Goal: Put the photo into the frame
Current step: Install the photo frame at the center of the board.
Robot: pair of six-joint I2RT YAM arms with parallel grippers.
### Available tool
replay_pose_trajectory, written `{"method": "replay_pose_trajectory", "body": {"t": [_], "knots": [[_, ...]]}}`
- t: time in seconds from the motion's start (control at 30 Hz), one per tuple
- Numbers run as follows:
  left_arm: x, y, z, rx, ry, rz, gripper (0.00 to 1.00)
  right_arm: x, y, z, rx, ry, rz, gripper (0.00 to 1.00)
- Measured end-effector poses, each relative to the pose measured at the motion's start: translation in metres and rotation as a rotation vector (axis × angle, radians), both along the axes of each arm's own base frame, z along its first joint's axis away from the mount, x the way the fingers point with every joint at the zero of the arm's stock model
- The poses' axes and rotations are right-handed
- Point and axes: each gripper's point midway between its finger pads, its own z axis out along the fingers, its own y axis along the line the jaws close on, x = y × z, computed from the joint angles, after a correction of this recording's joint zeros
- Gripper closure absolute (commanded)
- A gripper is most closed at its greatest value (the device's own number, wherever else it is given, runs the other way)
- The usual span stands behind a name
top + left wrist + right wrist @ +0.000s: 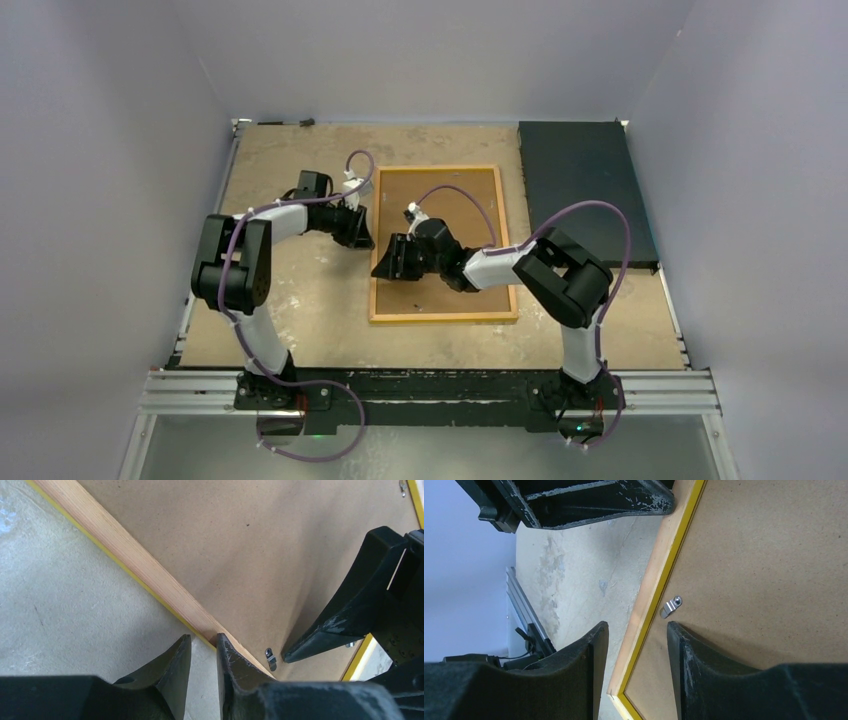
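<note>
Left end effector [203, 638] narrow, right end effector [636, 626] half-open astride frame [656, 565] edge, front hidden

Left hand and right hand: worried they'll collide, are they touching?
Apart: right wrist view shows beige tabletop between the left hand and right hand.

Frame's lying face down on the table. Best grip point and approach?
Left rail, from above. The frame lies flat with the backing board filling it, so likely only that narrow wood rail can be pinched: jaws astride it, as the right gripper is.
</note>
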Motion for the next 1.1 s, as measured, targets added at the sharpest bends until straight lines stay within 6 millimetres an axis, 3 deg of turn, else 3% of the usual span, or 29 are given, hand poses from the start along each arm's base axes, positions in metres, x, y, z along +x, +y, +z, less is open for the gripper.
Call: {"method": "replay_pose_trajectory", "body": {"t": [0.7, 0.83, 0.93, 1.0, 1.1], "knots": [[-0.001, -0.004, 0.001, -0.027, 0.003, -0.015, 0.84, 0.009, 0.017, 0.000, 0.025, -0.003, 0.002, 0.51], [-0.001, -0.003, 0.001, -0.026, 0.003, -0.016, 0.85, 0.008, 0.017, 0.002, 0.029, -0.003, 0.010, 0.47], [-0.002, -0.002, 0.002, -0.024, 0.006, -0.016, 0.84, 0.012, 0.014, 0.016, 0.038, -0.024, 0.008, 0.42], [-0.001, -0.001, 0.003, -0.019, 0.007, -0.018, 0.83, 0.018, 0.010, 0.037, 0.064, -0.056, 0.003, 0.38], [0.003, 0.004, 0.007, -0.013, 0.007, -0.005, 0.76, 0.045, -0.007, 0.076, 0.113, -0.137, -0.043, 0.35]]}}
